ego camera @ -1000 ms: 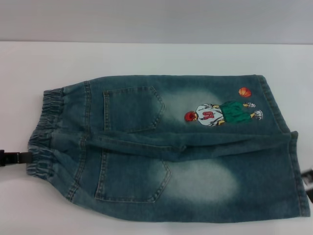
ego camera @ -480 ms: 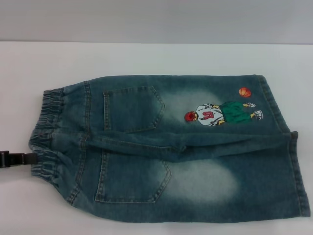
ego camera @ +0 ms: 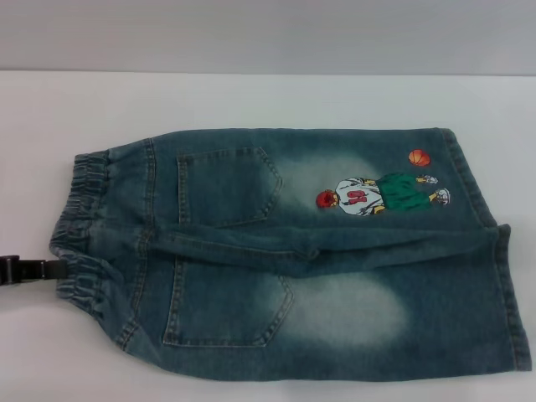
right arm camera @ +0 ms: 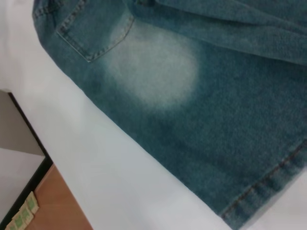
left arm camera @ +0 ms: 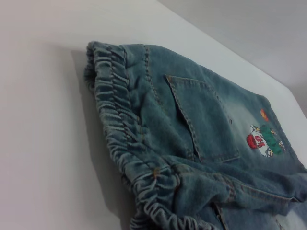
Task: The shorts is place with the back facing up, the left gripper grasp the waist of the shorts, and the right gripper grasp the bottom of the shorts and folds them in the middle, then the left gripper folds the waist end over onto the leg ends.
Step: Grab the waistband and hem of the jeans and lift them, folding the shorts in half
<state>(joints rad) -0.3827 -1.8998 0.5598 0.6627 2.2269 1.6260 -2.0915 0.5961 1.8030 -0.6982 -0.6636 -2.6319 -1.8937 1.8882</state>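
Note:
The shorts lie flat on the white table, back up, both back pockets showing. Their ruffled waist points to the left, and the leg hems lie at the right, beside the embroidered basketball player. My left gripper is low at the left edge of the head view, its tip against the near part of the waistband. The left wrist view looks along the gathered waist from close by. The right wrist view shows a bleached patch of the shorts and a stitched hem. My right gripper is out of view.
The white table extends beyond the shorts at the back and left. In the right wrist view the table's near edge has a black rim with a brown surface below it.
My left gripper has slid a little to the right, up against the waistband. A dark part of the right arm seen at the right edge one second ago has left the head view.

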